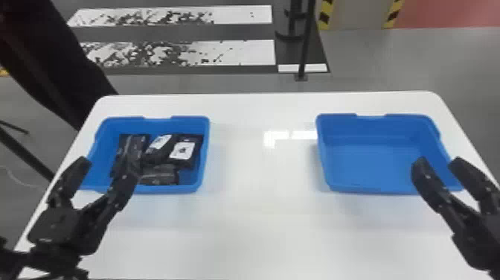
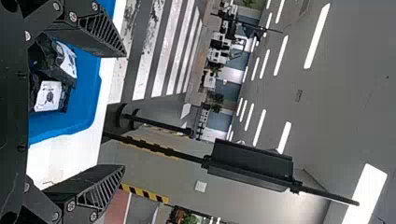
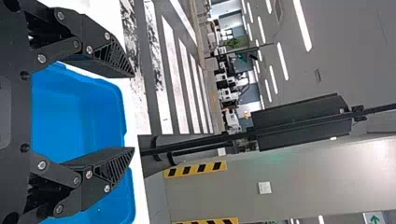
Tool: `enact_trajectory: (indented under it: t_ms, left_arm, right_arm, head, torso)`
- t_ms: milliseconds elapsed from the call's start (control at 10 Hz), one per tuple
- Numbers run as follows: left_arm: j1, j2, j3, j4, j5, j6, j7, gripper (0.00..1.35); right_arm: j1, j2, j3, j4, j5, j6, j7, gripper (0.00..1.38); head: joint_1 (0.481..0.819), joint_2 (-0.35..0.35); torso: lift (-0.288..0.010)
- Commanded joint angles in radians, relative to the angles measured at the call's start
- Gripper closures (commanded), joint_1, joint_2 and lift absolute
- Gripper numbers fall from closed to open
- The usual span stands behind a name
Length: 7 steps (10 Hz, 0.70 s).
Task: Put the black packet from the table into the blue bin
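Observation:
Several black packets (image 1: 185, 150), some with white labels, lie in the left blue bin (image 1: 204, 156). My left gripper (image 1: 106, 169) stands open over that bin's near left part, holding nothing. In the left wrist view the left gripper (image 2: 123, 112) has its fingers wide apart, with labelled packets (image 2: 49, 95) in the bin behind them. My right gripper (image 1: 436, 162) is open at the near right corner of the right blue bin (image 1: 372, 160), which holds no packet. The right wrist view has the right gripper (image 3: 134, 112) with nothing between its fingers.
Both bins stand on a white table (image 1: 260, 223), with a wide stretch of bare tabletop separating them. Beyond the far edge rises a black pole (image 1: 305, 41) on the floor. A dark shape (image 1: 55, 63) stands beside the table's far left corner.

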Motion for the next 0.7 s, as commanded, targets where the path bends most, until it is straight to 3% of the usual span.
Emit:
enact_trajectory:
  t_ms: [0, 600]
  left_arm:
    - [0.001, -0.003, 0.000, 0.000, 0.001, 0.006, 0.000, 0.19]
    - [-0.001, -0.003, 0.000, 0.000, -0.007, 0.001, 0.001, 0.19]
  right_arm:
    - [0.003, 0.001, 0.000, -0.004, 0.002, 0.000, 0.000, 0.51]
    - [0.001, 0.001, 0.000, -0.002, 0.000, 0.000, 0.000, 0.51]
  head:
    - [0.695, 0.047]
    - [0.695, 0.048]
  torso:
    - [-0.110]
    - [-0.110]
